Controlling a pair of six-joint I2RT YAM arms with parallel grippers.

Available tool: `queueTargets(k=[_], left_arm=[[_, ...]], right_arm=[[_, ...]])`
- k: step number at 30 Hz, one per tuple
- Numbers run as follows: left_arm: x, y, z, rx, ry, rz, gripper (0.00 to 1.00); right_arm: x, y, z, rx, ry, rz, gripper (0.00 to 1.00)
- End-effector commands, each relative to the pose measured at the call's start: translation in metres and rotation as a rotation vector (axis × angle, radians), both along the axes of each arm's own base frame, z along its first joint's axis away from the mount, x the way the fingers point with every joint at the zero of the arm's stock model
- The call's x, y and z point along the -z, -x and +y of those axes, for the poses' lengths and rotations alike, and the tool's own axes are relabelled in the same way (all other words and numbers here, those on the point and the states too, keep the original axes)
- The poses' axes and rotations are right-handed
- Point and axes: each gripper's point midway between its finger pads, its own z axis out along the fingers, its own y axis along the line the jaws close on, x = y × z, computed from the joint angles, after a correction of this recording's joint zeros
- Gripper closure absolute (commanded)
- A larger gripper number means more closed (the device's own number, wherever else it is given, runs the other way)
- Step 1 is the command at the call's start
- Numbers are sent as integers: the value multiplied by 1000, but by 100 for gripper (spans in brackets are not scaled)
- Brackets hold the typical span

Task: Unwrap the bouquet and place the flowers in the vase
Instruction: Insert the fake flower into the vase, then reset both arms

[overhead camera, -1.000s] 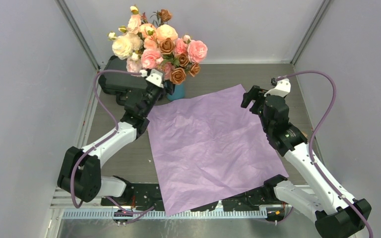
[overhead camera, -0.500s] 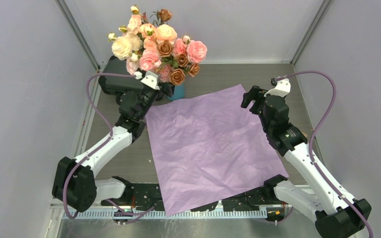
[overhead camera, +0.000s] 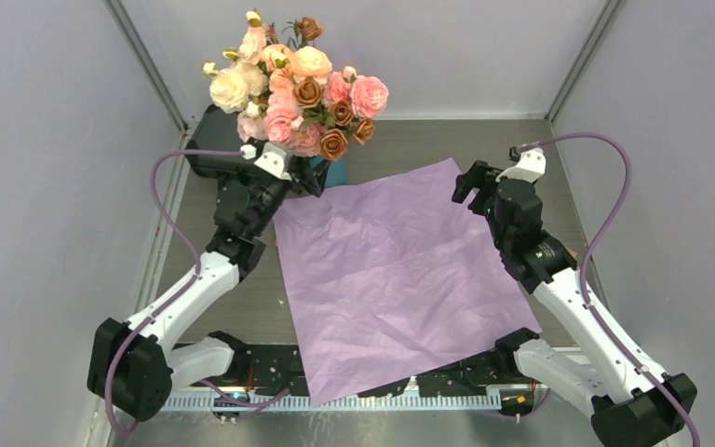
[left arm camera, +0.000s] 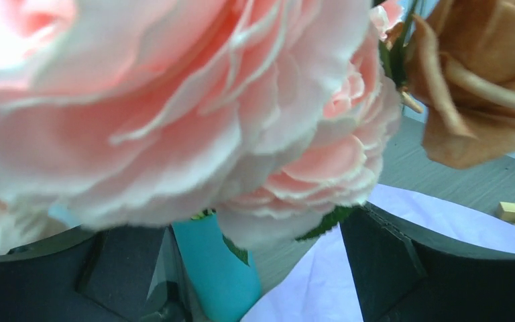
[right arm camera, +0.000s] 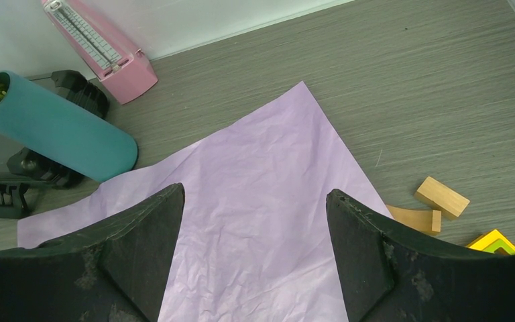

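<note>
Writing: only the scale strip on the pink metronome-shaped object [right arm camera: 100,50] by the back wall, and its marks were too small to read. The surface was a grey wood-grain table [right arm camera: 409,80], boxed in by plain pale walls [overhead camera: 47,186] with metal corner posts [overhead camera: 144,56]. A ribbed metal rail [overhead camera: 447,402] ran along the near edge by the arm bases. The flowers [overhead camera: 298,84] stood in the vase [overhead camera: 335,173], which was upright at the back of the table, just left of centre, stems down in its mouth and heads spread wide above it. The wrapping paper [overhead camera: 391,270] lay flat, open and crinkled mid-table, one corner just beside the vase foot and the near corner over the rail. The left gripper [left arm camera: 261,235] was right at the vase, under the blooms. Its jaws were wide apart, with the vase just beside one finger and a clear gap to the other, gripping nothing. Petals filled most of the left wrist view. The right gripper [right arm camera: 255,194] hovered over the paper near its far corner, jaws spread, nothing between them. A black box [overhead camera: 212,149] sat behind the left arm at the left wall. Two pale wooden blocks [right arm camera: 441,196] and a yellow piece [right arm camera: 496,241] lay on bare table just off the paper's right edge. Purple cables [overhead camera: 614,177] looped off both arms.
</note>
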Motion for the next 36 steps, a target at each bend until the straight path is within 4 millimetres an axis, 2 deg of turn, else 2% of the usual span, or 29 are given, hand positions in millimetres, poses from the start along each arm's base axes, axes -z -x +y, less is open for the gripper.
queueTargets(k=[1, 6, 14, 19, 22, 25, 27, 31, 36], left_arm=[[-12, 23, 1, 53, 81, 6, 0], [-6, 41, 7, 69, 96, 60, 0], [-2, 78, 32, 29, 133, 219, 0], [12, 86, 67, -137, 79, 372, 0], [31, 86, 81, -195, 48, 490, 0], [51, 85, 101, -283, 61, 587, 0], [58, 91, 113, -337, 67, 596, 0], [57, 106, 138, -439, 76, 565, 0], [64, 127, 167, -562, 65, 561, 0]], right_arm=[[-20, 1, -3, 13, -31, -59, 17], [-20, 3, -4, 12, -20, -54, 16], [-17, 9, -14, 18, 72, 2, 12], [-17, 16, -20, -2, 140, 68, 8], [-15, 22, -24, -3, 145, 110, 5], [-23, 31, -31, 20, 123, 107, 4], [-26, 37, -36, 40, 109, 95, 4], [-28, 51, -47, 78, 92, 59, 3], [-24, 63, -61, 136, 95, 31, 3]])
